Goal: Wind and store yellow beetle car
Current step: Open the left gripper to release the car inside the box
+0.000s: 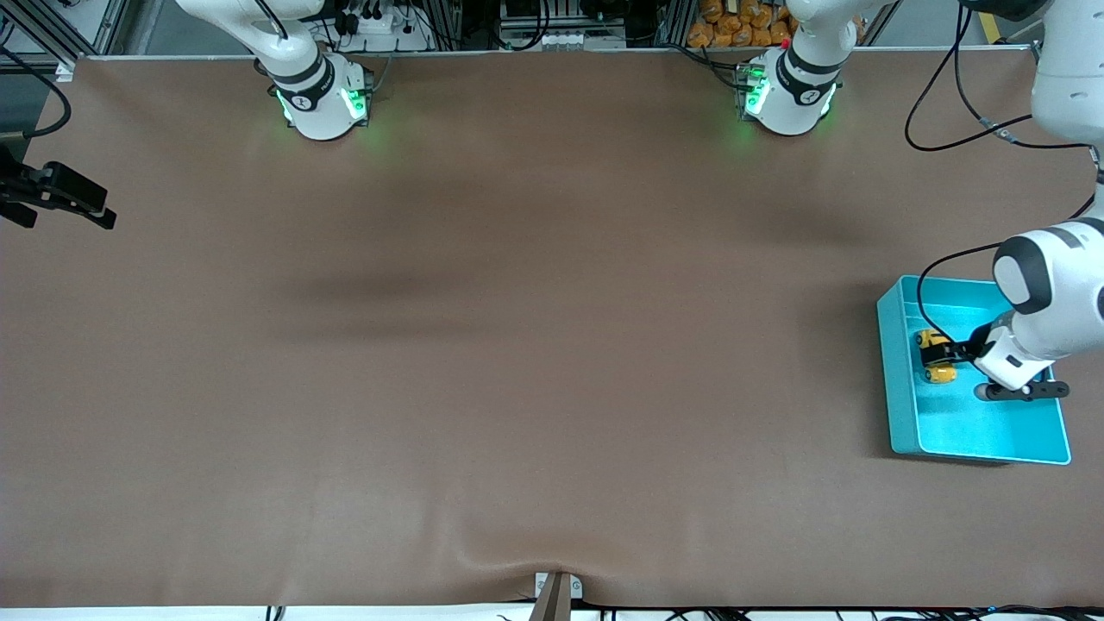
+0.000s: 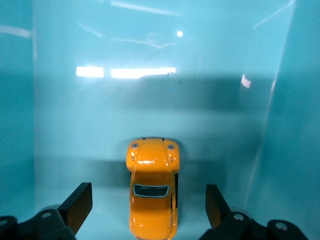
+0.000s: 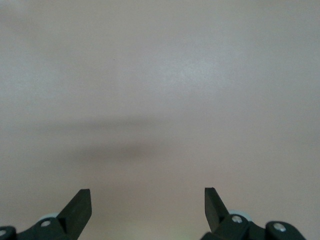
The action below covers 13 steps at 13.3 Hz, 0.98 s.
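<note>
The left gripper (image 2: pixel 145 210), fingers spread, straddles the yellow beetle car (image 1: pixel 937 354) on the floor of the turquoise bin (image 1: pixel 902 405) at the frame's lower right. Storage appears complete; next, lift clear. The right gripper (image 3: pixel 147 210), released, waits at the frame's upper left.

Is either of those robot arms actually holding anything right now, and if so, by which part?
Nothing is held. The left tool is open inside the turquoise bin, its fingers apart on either side of the yellow beetle car. The right tool is open over bare table.

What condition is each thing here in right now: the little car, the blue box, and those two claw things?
yellow beetle car: on its wheels inside the bin, released, between the open fingers.
turquoise bin: upright, open-topped, holding the car.
left tool: open, down in the bin around the car.
right tool: open, empty, waiting over bare table.
</note>
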{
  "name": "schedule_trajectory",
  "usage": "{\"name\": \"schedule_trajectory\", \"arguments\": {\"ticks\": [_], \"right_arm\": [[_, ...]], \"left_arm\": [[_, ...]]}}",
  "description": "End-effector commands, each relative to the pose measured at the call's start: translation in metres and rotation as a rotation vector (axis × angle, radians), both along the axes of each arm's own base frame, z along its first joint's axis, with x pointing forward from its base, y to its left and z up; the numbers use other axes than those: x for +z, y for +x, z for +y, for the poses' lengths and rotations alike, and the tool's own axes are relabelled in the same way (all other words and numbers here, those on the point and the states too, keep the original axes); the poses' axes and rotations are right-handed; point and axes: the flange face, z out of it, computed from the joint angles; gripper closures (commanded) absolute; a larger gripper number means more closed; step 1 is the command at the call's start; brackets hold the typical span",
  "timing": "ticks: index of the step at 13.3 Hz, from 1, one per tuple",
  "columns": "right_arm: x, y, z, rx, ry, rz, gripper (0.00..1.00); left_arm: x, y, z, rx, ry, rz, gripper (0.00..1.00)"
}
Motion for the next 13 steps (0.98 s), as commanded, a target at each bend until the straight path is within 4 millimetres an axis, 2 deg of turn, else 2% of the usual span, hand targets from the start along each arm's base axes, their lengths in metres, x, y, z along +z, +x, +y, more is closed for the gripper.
{"name": "schedule_trajectory", "arguments": {"ticks": [1, 4, 6, 7, 9, 13], "right_arm": [[0.001, -0.006, -0.003, 0.0, 0.024, 0.001, 0.0], [0.001, -0.006, -0.003, 0.0, 0.024, 0.001, 0.0], [0.0, -0.006, -0.002, 0.001, 0.023, 0.003, 0.0], [0.0, -0.006, -0.002, 0.001, 0.023, 0.003, 0.0], [0.0, -0.006, -0.002, 0.003, 0.024, 0.004, 0.0], [0.0, -0.006, -0.002, 0.003, 0.024, 0.003, 0.0]], "left_arm": [[0.067, 0.002, -0.018, -0.028, 0.024, -0.044, 0.0], [0.137, -0.007, -0.042, -0.043, 0.014, -0.03, 0.0], [0.175, -0.014, -0.07, -0.003, 0.011, -0.027, 0.0], [0.182, -0.015, -0.087, 0.019, 0.01, -0.02, 0.0], [0.207, -0.022, -0.144, 0.018, 0.025, 0.005, 0.0], [0.276, -0.052, -0.209, 0.053, 0.015, -0.019, 0.0]]}}
